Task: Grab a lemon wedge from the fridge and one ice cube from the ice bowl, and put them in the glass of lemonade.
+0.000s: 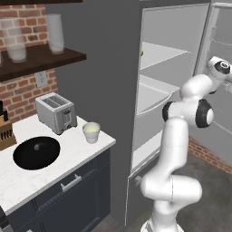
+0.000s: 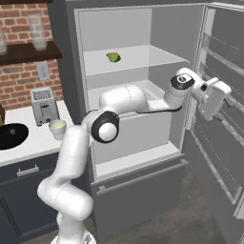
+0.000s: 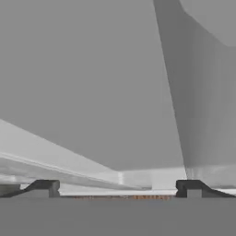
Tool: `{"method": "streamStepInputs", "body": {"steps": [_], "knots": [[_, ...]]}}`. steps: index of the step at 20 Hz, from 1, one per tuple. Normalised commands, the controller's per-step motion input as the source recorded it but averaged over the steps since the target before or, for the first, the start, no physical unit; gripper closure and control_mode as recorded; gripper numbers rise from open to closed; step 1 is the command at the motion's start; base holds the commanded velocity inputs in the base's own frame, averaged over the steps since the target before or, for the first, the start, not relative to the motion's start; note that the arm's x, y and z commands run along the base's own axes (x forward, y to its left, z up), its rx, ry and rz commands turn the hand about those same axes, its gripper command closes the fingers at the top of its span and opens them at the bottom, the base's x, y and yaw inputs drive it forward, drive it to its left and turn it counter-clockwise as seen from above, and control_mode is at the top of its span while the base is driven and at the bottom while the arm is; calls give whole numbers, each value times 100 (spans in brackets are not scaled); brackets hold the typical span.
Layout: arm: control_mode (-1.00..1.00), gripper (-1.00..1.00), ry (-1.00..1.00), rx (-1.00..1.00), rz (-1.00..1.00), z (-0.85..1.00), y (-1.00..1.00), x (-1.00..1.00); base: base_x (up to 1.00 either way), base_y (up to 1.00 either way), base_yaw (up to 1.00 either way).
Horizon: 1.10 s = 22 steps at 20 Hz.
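Fridge (image 2: 138,28) door's swung wide, and the gripper (image 3: 118,188) sits by it with fingers spread apart, nothing in them. Lemon wedge (image 2: 113,57) is on the top shelf (glass of lemonade (image 1: 91,132) waits beside the toaster (image 1: 56,112)).

My arm rises from its base at the lower left of the right base view, bends at a dark-jointed elbow and reaches out level toward the right. The forearm runs long and almost horizontal, ending in a dark wrist joint. Beyond it the white hand tips downward and to the right. In the left base view I see the same arm climbing from the lower right, elbow folded, wrist high at the right edge. Through the hand view, my gripper (image 3: 117,188) stands with its two dark fingertips (image 3: 45,186) spread wide apart, nothing between them.
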Motion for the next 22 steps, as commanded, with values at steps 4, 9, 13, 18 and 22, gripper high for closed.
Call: {"method": "streamStepInputs", "body": {"steps": [4,9,13,18,22], "knots": [[-100,-100,-7,12,0,27,-50,-19,0,0,0],[-100,-100,-28,4,4,29,68,-99,0,0,0],[-100,-100,-35,0,9,4,100,-100,0,0,0],[-100,-100,-40,0,11,-60,100,-99,0,0,0],[-100,-100,-54,0,13,-100,100,-77,0,0,0]]}}
